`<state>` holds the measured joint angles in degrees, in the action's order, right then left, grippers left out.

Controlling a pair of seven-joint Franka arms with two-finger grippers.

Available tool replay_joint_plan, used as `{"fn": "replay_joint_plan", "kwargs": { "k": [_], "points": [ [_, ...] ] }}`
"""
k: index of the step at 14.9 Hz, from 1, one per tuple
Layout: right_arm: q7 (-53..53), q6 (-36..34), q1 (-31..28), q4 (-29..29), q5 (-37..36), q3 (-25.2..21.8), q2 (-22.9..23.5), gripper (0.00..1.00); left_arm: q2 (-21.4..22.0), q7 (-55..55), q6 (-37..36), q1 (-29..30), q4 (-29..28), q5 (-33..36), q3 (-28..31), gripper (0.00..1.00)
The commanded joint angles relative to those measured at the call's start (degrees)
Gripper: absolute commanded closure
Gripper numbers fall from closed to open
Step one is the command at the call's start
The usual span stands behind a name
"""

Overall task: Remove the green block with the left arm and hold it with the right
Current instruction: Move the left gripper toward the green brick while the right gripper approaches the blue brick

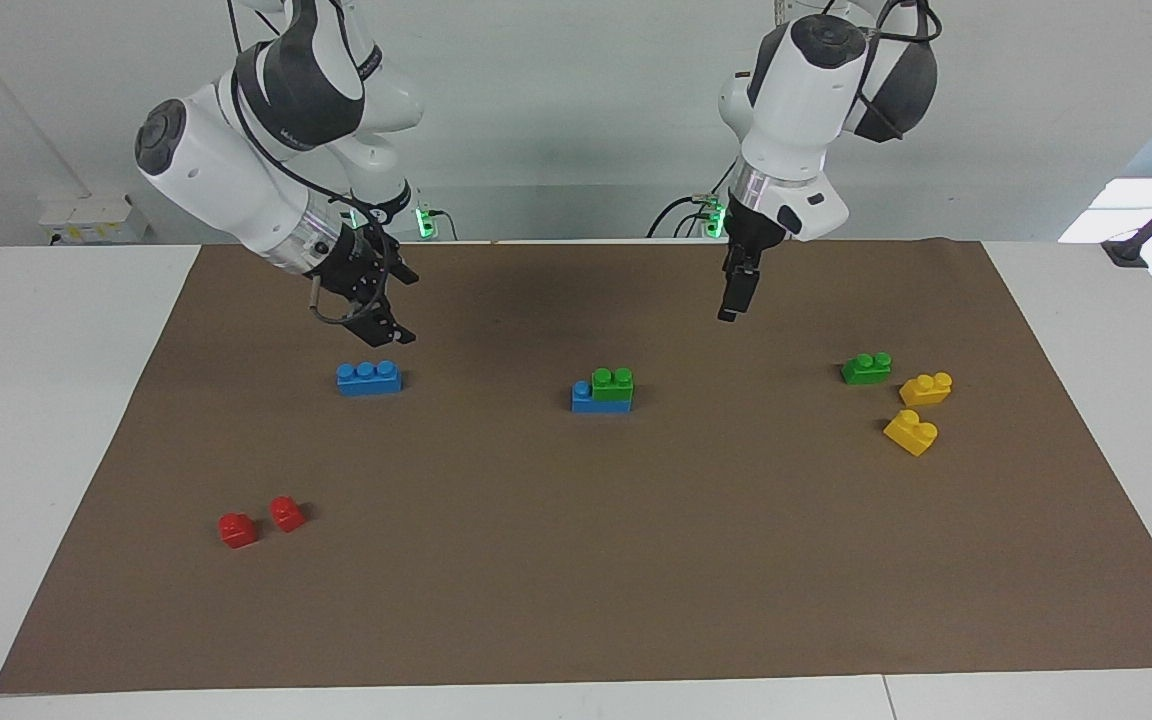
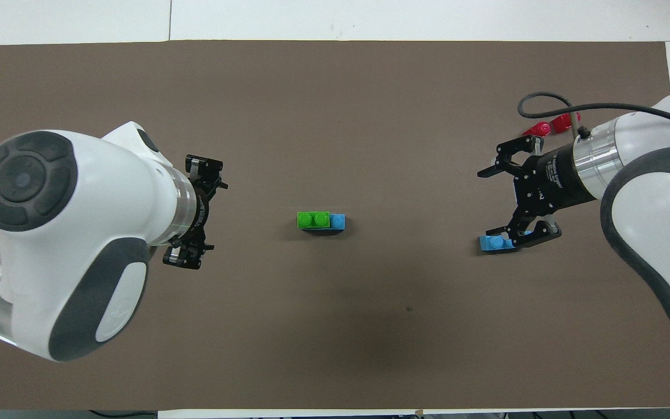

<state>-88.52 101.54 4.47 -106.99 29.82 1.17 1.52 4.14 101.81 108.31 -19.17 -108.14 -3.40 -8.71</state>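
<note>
Starting at the right arm's end of the brown mat (image 1: 576, 580), two red bricks (image 1: 261, 522) lie side by side toward the mat's edge farthest from the robots. A lone blue brick (image 1: 368, 377) sits nearer the robots than they do, with the right gripper (image 1: 391, 325) hanging in the air over the mat just beside it, its fingers spread wide and holding nothing. At the middle of the mat the green block (image 1: 613, 385) is stacked on a second blue brick (image 1: 596, 400), covering the part of it toward the left arm's end and leaving one blue stud bare at the other. The left gripper (image 1: 733, 300) hangs over the mat between that stack and the left arm's end, pointing down, fingers released and empty. Toward the left arm's end, a second green brick (image 1: 866, 368) rests on the mat, and two yellow bricks (image 1: 918, 410) lie just beside it, closer to that end's edge.
</note>
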Motion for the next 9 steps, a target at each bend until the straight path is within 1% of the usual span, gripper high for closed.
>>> {"fn": "replay_joint_plan", "kwargs": {
  "k": [1, 3, 6, 7, 9],
  "points": [
    [1.58, 4.53, 1.33, -3.56, 3.75, 0.06, 0.32, 0.0, -3.33, 10.13, 3.31, -3.67, -0.23, 0.85, 0.97, 0.0],
    [4.48, 6.99, 1.51, -5.24, 6.82, 0.06, 1.37, 0.0, -5.8, 15.33, 5.33, -5.34, 0.04, 0.94, 0.97, 0.0],
    [5.11, 10.51, 3.44, -5.33, 9.11, 0.06, 3.3, 0.0, -9.13, 21.39, 9.53, -7.45, -0.05, 3.04, 0.97, 0.0],
    [5.11, 11.65, 3.88, -5.33, 9.99, 0.06, 3.92, 0.0, -9.58, 22.28, 10.69, -7.63, -0.23, 3.14, 0.89, 0.0],
    [5.54, 13.58, 4.58, -5.24, 12.1, 0.06, 5.41, 0.0, -12.12, 23.52, 11.39, -8.42, -0.05, 3.31, 0.97, 0.0]
  ]
}}
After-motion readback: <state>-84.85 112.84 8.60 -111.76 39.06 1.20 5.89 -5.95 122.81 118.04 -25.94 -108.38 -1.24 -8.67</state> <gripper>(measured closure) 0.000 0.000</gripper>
